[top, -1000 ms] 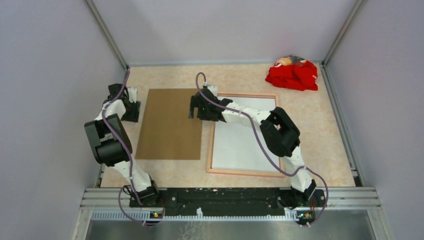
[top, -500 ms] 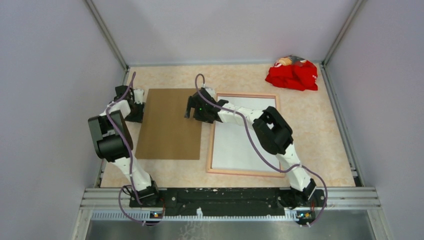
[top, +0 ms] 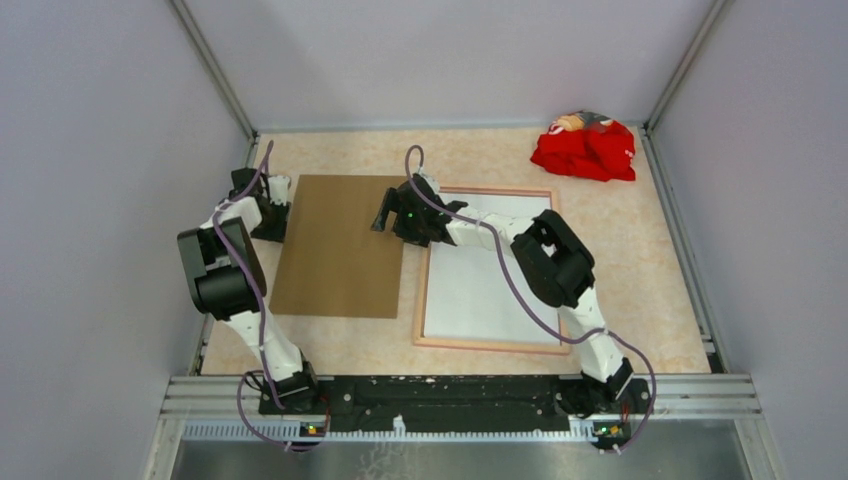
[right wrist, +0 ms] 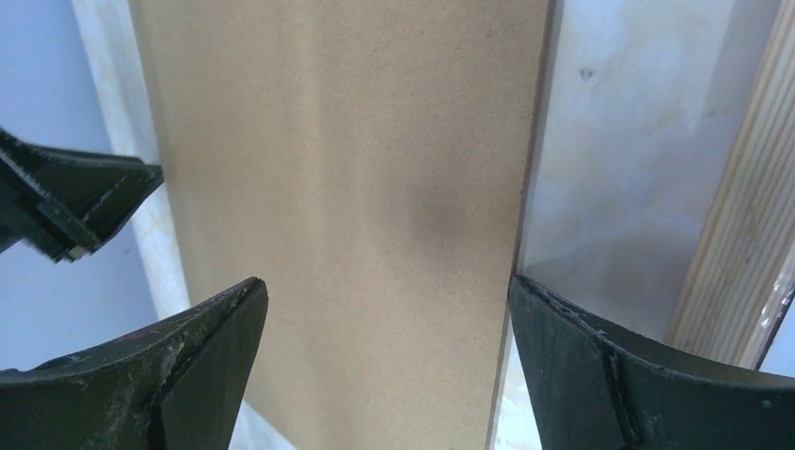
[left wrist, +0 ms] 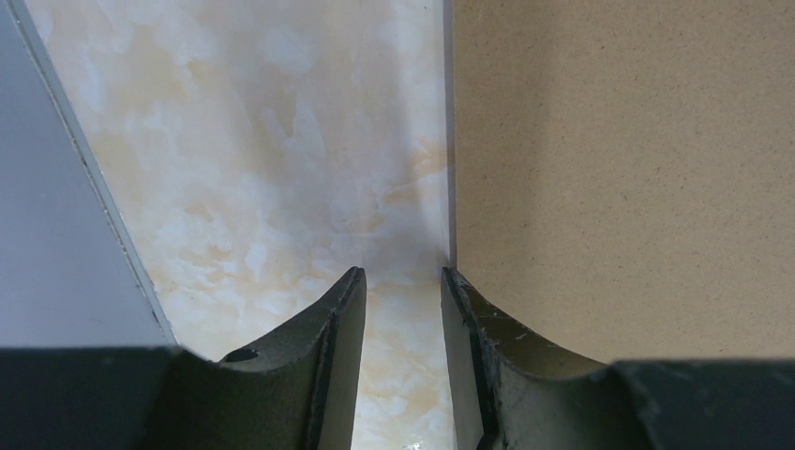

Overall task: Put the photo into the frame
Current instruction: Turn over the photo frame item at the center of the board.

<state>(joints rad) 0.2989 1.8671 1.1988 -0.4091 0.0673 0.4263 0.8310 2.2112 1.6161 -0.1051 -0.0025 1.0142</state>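
Observation:
The frame (top: 490,345) lies pale wood side up at the centre right of the table, with a white sheet (top: 470,300) inside it, apparently the photo with its white reverse up. A plain brown backing board (top: 340,250) lies to its left. My right gripper (top: 383,222) is wide open, low over the board's (right wrist: 347,187) far right edge, with nothing held and the frame's rail (right wrist: 741,234) beside it. My left gripper (top: 274,214) sits at the board's far left edge. Its jaws (left wrist: 401,277) stand narrowly open over bare table, the right finger against the board (left wrist: 637,169).
A crumpled red cloth (top: 585,150) lies in the far right corner. Grey enclosure walls close in the table on three sides, and the left wall (left wrist: 56,244) runs just beside my left gripper. Both arm bases stand on the near rail.
My left gripper has moved in to the board's left edge and its jaws have narrowed. The right arm has shifted slightly and its gripper stays wide open over the board's right edge.

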